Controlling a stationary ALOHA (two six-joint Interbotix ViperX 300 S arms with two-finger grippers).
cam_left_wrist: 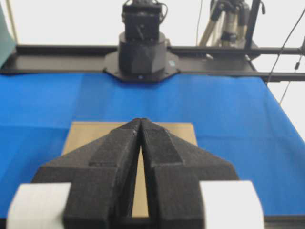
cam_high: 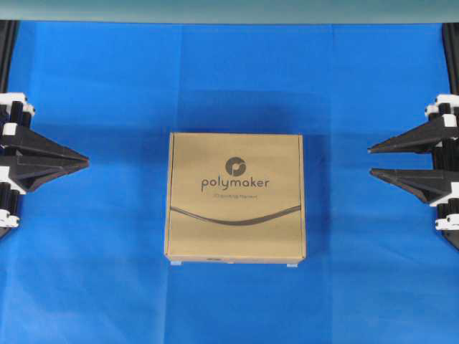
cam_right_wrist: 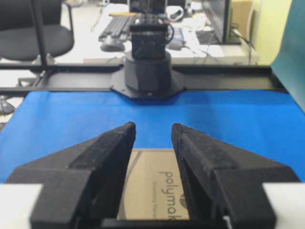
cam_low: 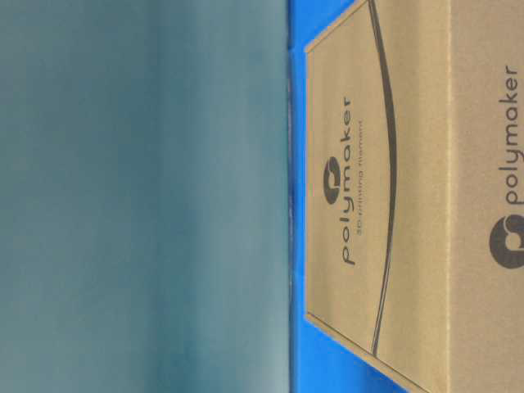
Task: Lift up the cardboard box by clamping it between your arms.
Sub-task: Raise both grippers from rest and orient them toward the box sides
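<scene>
A blue cloth [cam_high: 100, 272] covered the table, and the tan cardboard box [cam_high: 235, 197] lay flat at its centre, "polymaker" logo up, well apart from both arms. The left gripper [cam_high: 84, 163] sat at the left edge with its black fingers [cam_left_wrist: 114, 152] pressed together at the tips, holding nothing. The right gripper [cam_high: 370, 160] sat at the right edge, its fingers [cam_right_wrist: 112, 150] parted by a narrow gap, also empty.

"polymaker" printed dark on cardboard box [cam_high: 235, 197] top, below round emblem [cam_high: 234, 167]; again on box side; smaller line beneath unreadable.
</scene>
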